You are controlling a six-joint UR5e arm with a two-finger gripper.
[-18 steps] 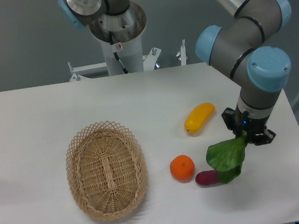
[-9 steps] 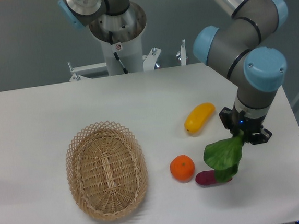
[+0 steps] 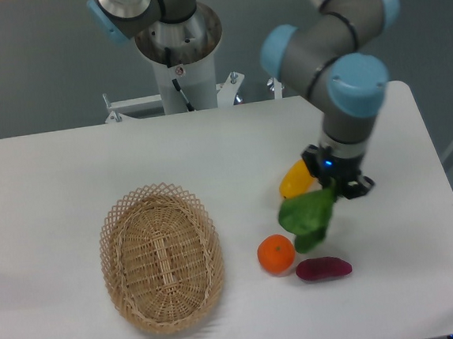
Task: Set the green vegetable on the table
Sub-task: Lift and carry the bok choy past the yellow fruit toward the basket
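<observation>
While the gripper [image 3: 338, 185] stays out of the wicker basket's reach, we see it clamped on the stem end of the green vegetable [image 3: 308, 216], whose dark leaves hang down and to the camera's left, clear of the table [image 3: 68, 175]; we judge this the carry stage, with the setting-down not yet done. Taking the orange fruit [image 3: 276, 254] as our landmark, the green vegetable hangs just above and to its right; the purple vegetable [image 3: 323, 269] lies just right of the fruit and nearer the camera; the yellow vegetable [image 3: 295, 179] lies behind it, partly hidden by the gripper; the wicker basket [image 3: 161, 257] sits well apart on the fruit's left. We reckon the next move calls for a bare patch of tabletop, then a descent and a release; straight below, the fruit and the purple vegetable crowd the landing, so we would look to the open white surface beyond the fruit's far side or well to its right.
</observation>
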